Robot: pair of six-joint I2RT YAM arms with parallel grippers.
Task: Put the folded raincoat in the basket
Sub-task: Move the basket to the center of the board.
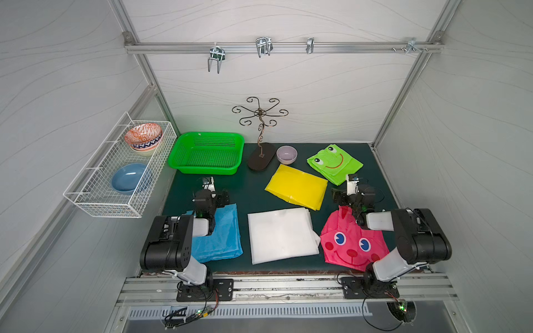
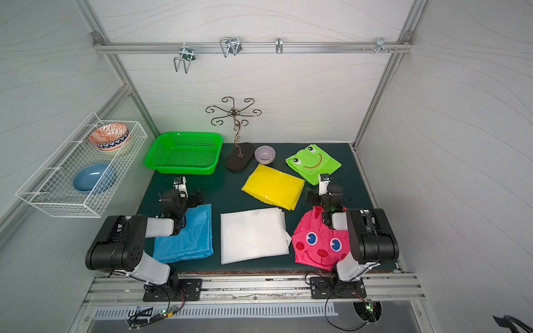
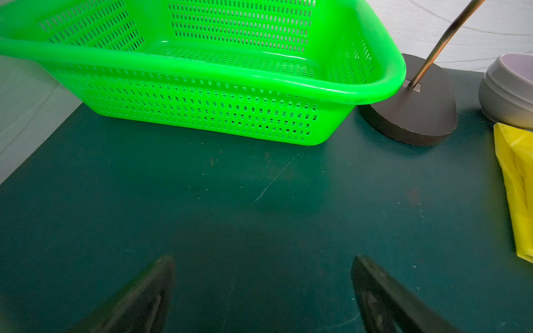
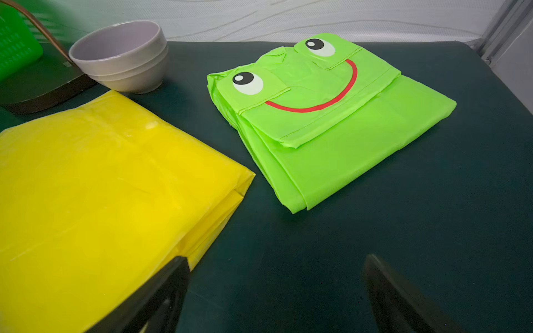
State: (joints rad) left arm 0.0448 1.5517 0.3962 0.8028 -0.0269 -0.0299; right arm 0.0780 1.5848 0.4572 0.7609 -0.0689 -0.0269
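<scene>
The bright green basket (image 1: 207, 172) (image 2: 184, 171) stands empty at the back left of the mat. Several folded raincoats lie flat: blue (image 1: 223, 235), partly under my left arm, white (image 1: 281, 235), yellow (image 1: 295, 186) (image 4: 101, 187), green frog-faced (image 1: 334, 163) (image 4: 331, 129), and pink smiley-faced (image 1: 346, 245) under my right arm. My left gripper (image 1: 210, 185) (image 3: 264, 259) hangs open over bare mat just in front of the basket (image 3: 230, 72). My right gripper (image 1: 352, 182) (image 4: 277, 259) is open and empty over the mat, beside the yellow raincoat's corner.
A dark-based metal hook stand (image 1: 261, 161) and a lilac bowl (image 1: 286, 154) sit between the basket and the frog raincoat. A white wire rack (image 1: 86, 199) on the left wall holds a blue and a patterned bowl. Metal hooks hang from the back rail (image 1: 346, 47).
</scene>
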